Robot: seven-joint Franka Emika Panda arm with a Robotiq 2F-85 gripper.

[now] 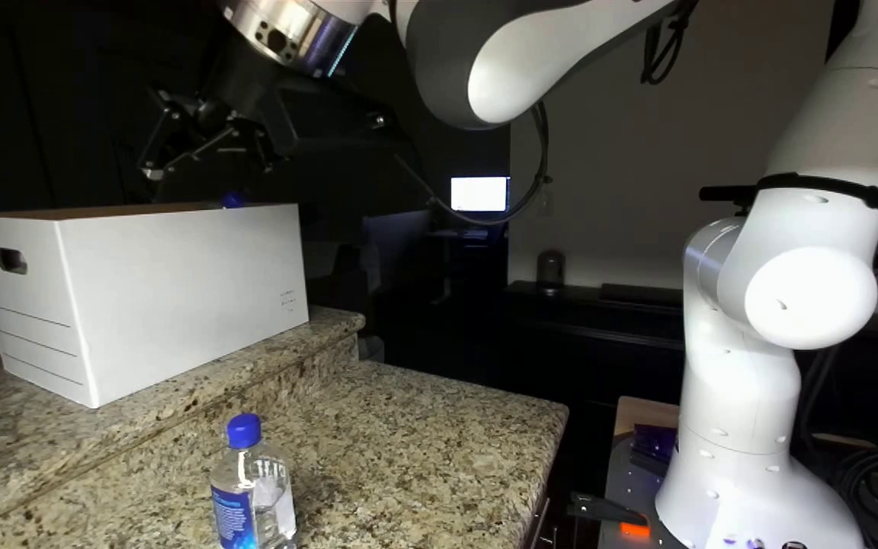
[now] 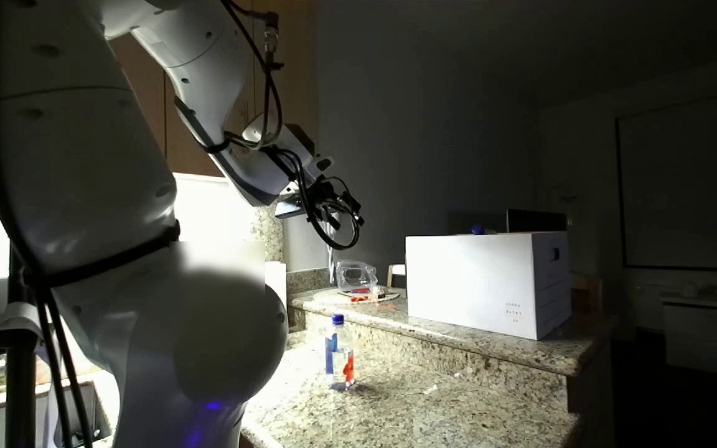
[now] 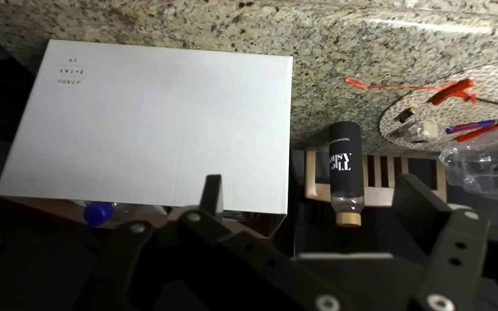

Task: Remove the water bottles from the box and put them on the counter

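White box (image 1: 187, 305) and bottle (image 1: 254, 484) shown on speckled stone counter (image 1: 439, 450)

In an exterior view, the white box is seen at far left, set on the raised ledge (image 1: 203, 381) of the counter, a dark handle slot (image 1: 11, 261) cut into its end. Above it in the frame, the gripper (image 1: 210, 168) is held in mid-air, its jaws spread wide and nothing gripped. In both exterior views, a blue cap (image 1: 233, 200) is seen just over the box's rim. Lower down, the bottle is stood upright on the counter's lower level, capped in blue and wrapped in a blue label (image 1: 232, 517) with white print. Farther right, a lit screen (image 1: 479, 194) is seen in the dark background, and the right side is filled by the white arm (image 1: 751, 396).

In the wrist view, the box is shown at left, and in its mouth a second bottle (image 3: 98, 214), clear with a blue cap, is partly seen. The fingers (image 3: 211, 194) are set far apart in the foreground. Between them in the frame, but well beyond, a black bottle (image 3: 346, 164) with a tan cap (image 3: 348, 219) is seen, backed by a slatted chair (image 3: 376, 195). At far right, a woven mat (image 3: 491, 80) is occupied by a red-handled tool (image 3: 450, 92), red-and-blue pliers (image 3: 469, 126) and clear plastic packaging (image 3: 491, 168).
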